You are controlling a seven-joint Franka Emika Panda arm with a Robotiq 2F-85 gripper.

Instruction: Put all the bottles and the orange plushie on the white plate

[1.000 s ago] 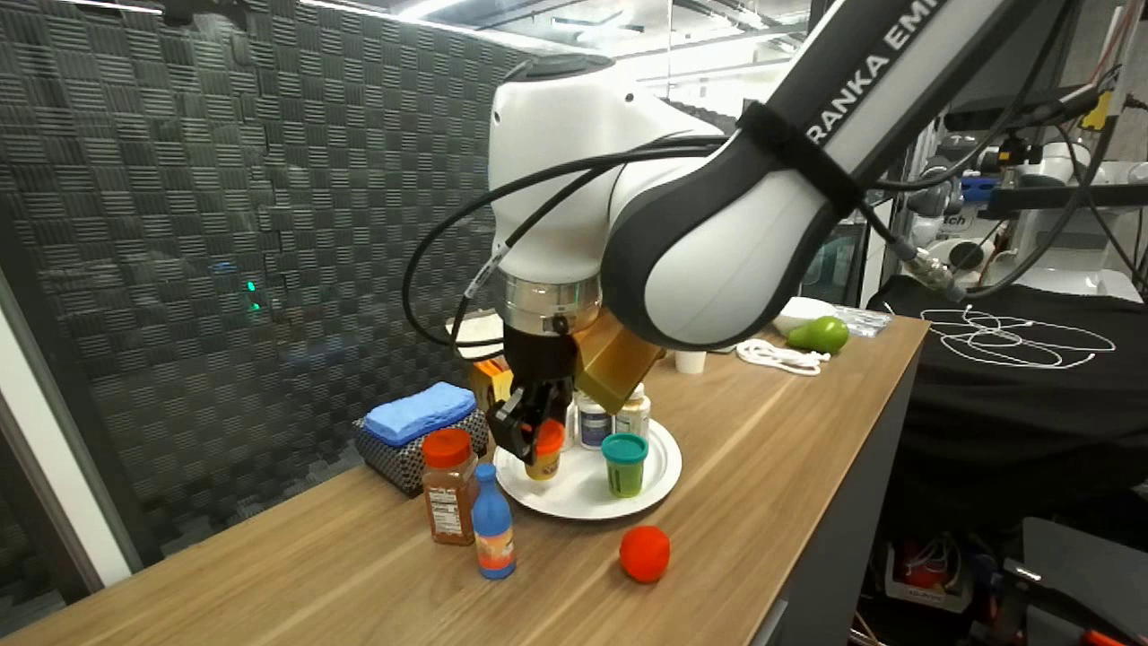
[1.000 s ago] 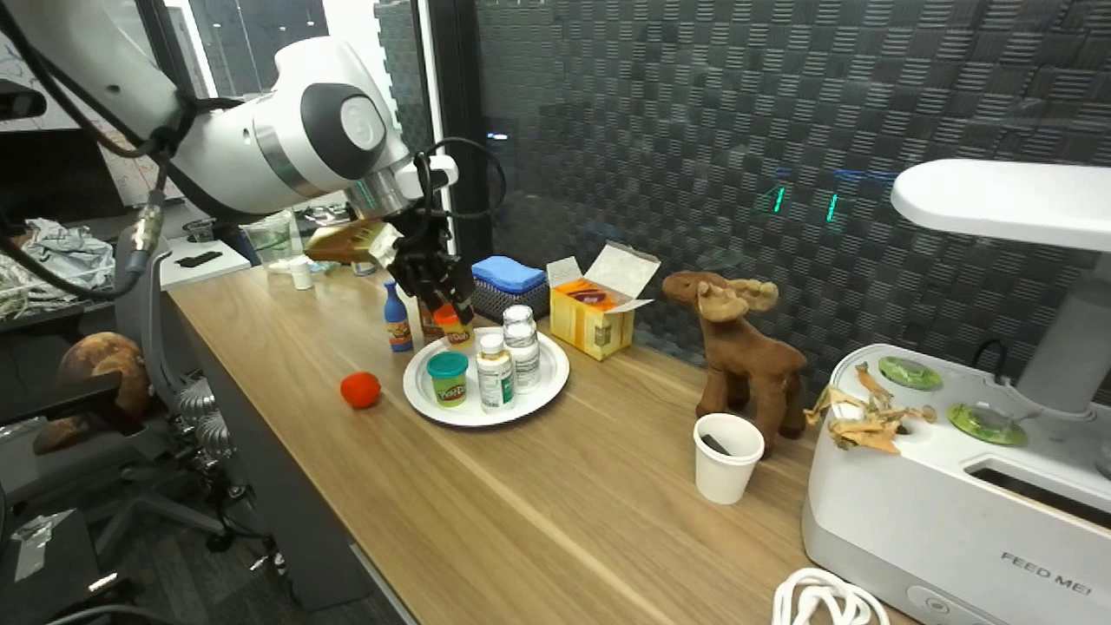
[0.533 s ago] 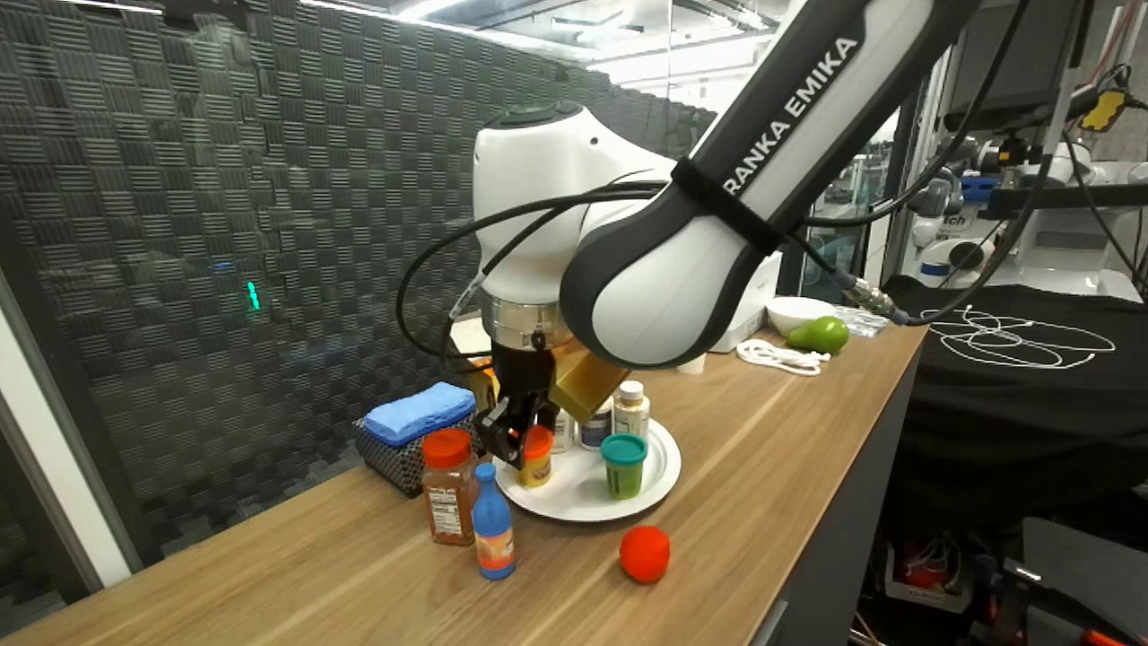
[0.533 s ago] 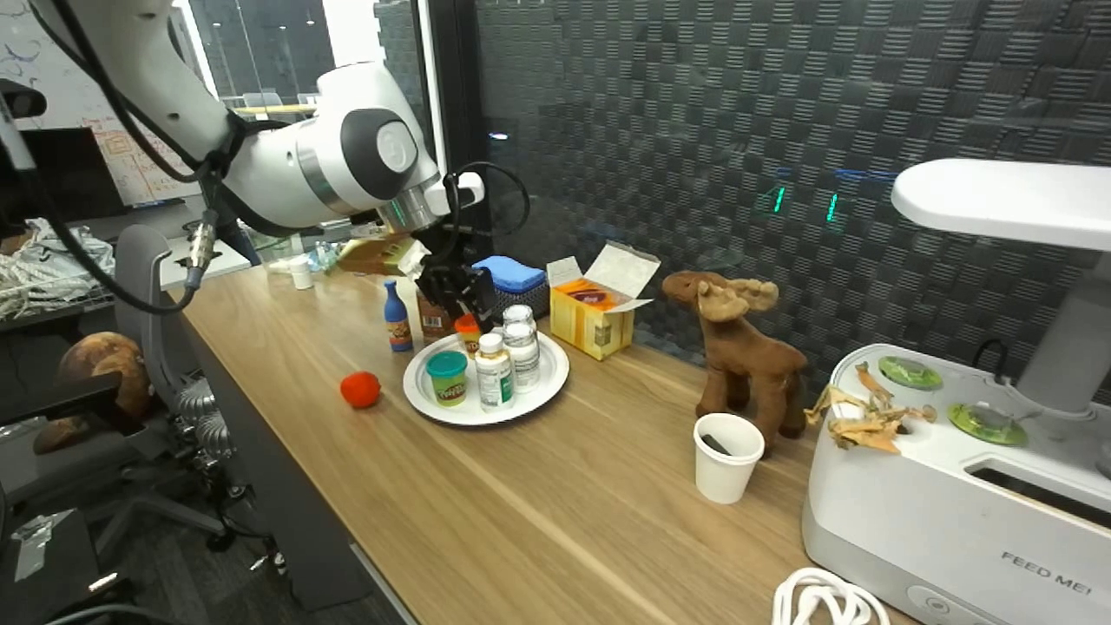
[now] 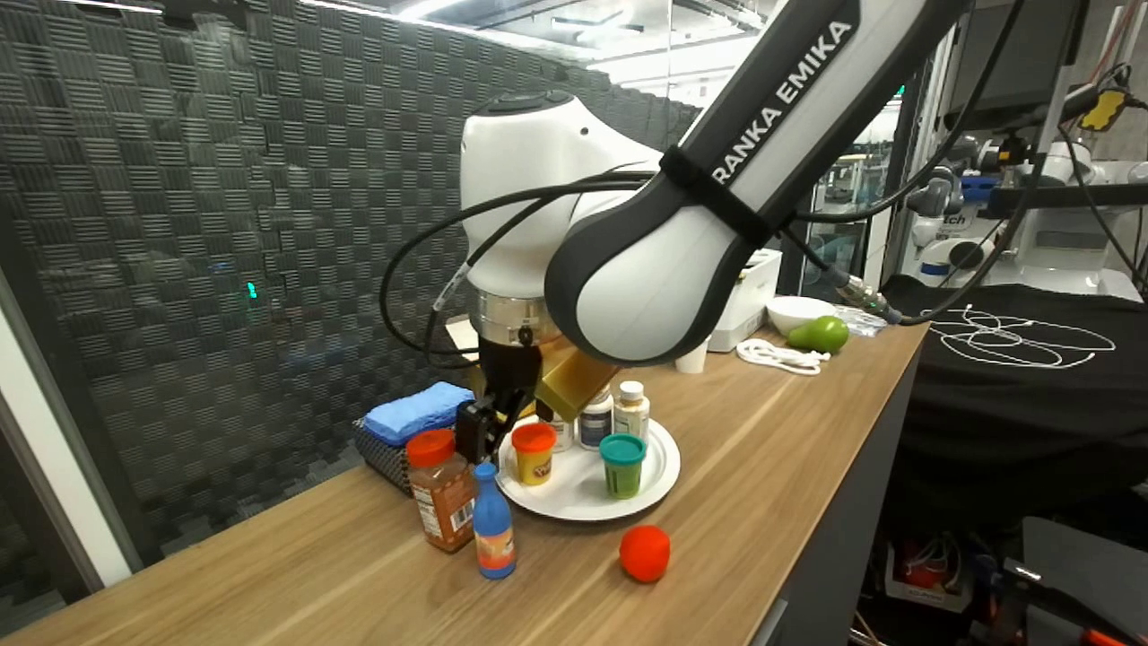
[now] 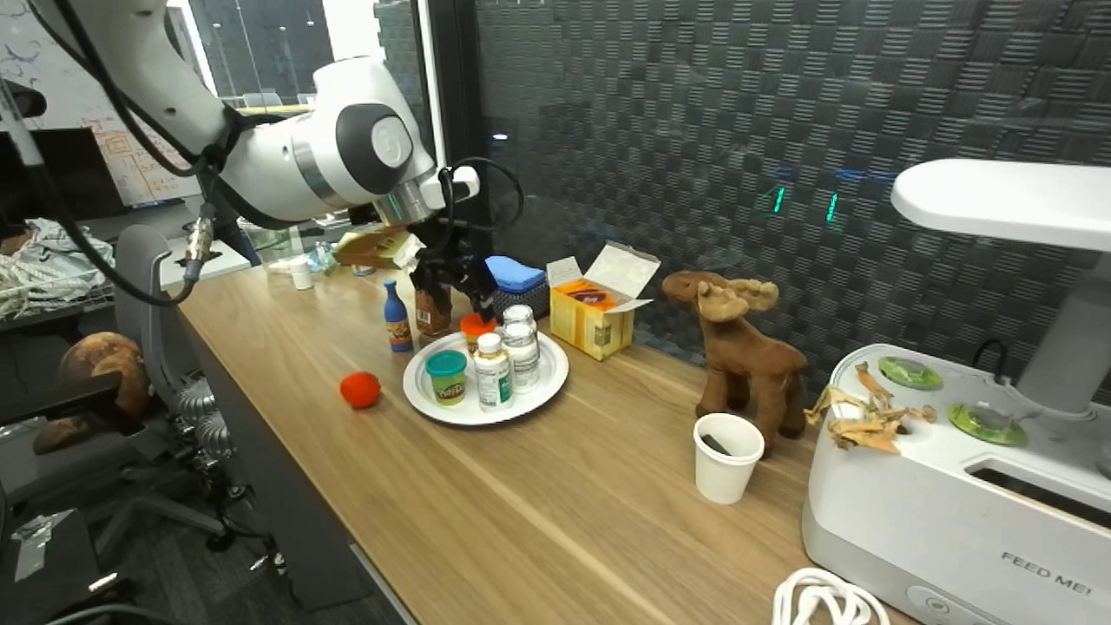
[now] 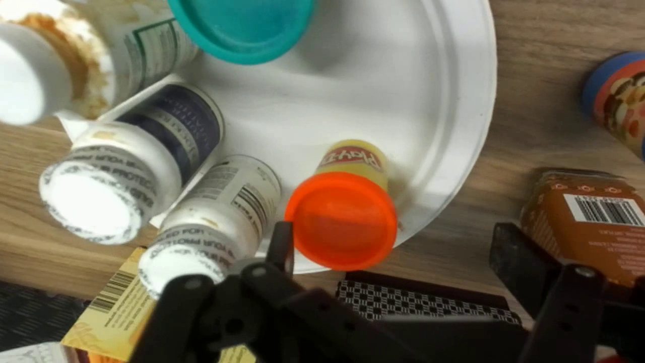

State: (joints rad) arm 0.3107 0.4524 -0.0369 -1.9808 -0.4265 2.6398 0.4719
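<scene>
Wood-grain counter (image 5: 735, 467), front edge well apart from my round white plate (image 5: 576, 486); there I read "Play-D" on an orange-lidded yellow tub (image 7: 347, 214) beside white pill bottles (image 7: 234, 196); black gripper (image 7: 394, 247), jaws spread.

In my wrist view, the top edge crops the white plate (image 7: 383, 101), the left a pill bottle (image 7: 101, 55), the right the blue bottle (image 7: 622, 101) and spice jar (image 7: 594, 227). I see only part of the yellow carton (image 7: 116, 312) behind my gripper (image 7: 395, 247), its lettering too small to read.
</scene>
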